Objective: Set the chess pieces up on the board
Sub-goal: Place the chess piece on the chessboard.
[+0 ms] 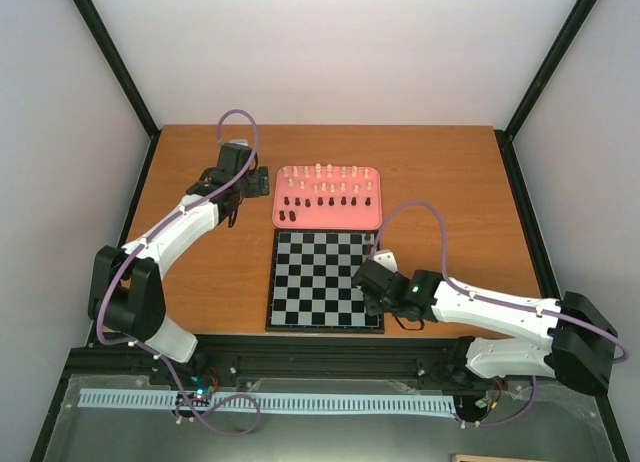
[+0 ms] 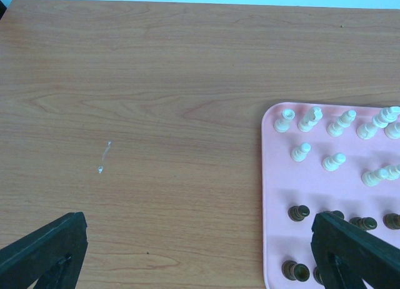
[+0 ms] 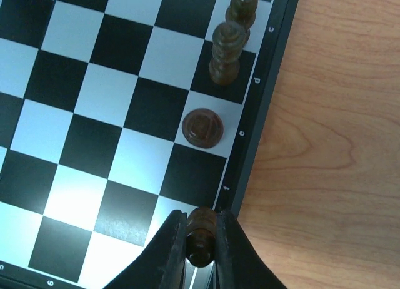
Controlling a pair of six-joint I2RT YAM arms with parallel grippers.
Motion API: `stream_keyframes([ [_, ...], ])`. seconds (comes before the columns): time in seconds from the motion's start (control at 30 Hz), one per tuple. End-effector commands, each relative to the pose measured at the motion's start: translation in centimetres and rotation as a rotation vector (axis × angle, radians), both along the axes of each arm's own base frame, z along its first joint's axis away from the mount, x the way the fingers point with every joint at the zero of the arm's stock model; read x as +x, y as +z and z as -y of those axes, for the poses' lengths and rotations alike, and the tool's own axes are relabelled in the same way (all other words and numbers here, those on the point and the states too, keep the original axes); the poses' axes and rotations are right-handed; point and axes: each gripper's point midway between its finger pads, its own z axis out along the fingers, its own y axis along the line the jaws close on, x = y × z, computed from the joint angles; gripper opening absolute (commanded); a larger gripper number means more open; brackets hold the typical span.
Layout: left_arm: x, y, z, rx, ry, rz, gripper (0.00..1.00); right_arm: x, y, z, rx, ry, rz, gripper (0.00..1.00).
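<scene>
Wrist-camera view down onto the right edge of the chessboard [image 3: 94, 101]. The right gripper [image 3: 201, 221] is closed almost fully, its two fingers pinching a small dark chess piece [image 3: 201, 242] by its sides. The piece looks upright, with its long axis running the same way as the fingers, down toward the board. It sits at the bottom of the view, over the outermost row of squares and right against the board's dark border. Whether its base touches the board cannot be told.

Straight ahead of the gripper, five more dark pieces stand in a line along that same edge row. A round-topped dark piece [image 3: 202, 127] is on the light square by the letter e. A taller dark piece [image 3: 227, 54] is on the dark square by d. The other dark pieces [image 3: 244, 4] beyond it are cut off by the top of the view. One empty dark square, by the letter f, lies between the held piece and the nearest of them. The setting-down spot therefore appears to be directly beneath the fingers, in line with the row, and the move is probably a short straight drop.

From above, the right arm is the one over the board. The left gripper [image 1: 257, 180] hovers wide open and empty by the left rim of the pink tray [image 2: 272, 189], where cream pieces [image 2: 301, 152] and unplaced dark pieces [image 2: 299, 212] stand.
</scene>
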Motion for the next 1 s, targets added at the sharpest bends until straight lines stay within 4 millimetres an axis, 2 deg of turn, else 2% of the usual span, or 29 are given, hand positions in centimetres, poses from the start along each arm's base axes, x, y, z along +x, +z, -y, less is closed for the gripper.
stream_keyframes([
  [0.0, 0.7, 0.7, 0.2, -0.009, 0.002, 0.019, 1.0, 1.2, 0.6, -0.8, 0.034, -0.038, 0.073, 0.04],
  [0.33, 0.8, 0.5, 0.2, -0.007, 0.002, 0.017, 1.0, 2.0, 0.1, -1.2, -0.012, -0.035, 0.092, 0.04],
  [0.53, 0.9, 0.4, 0.2, -0.004, 0.002, 0.014, 1.0, 2.5, 0.8, -1.5, -0.01, -0.033, 0.113, 0.05],
  [0.97, 0.9, 0.4, 0.2, -0.002, 0.002, 0.014, 1.0, 2.7, 0.4, -2.0, -0.033, -0.019, 0.103, 0.06],
])
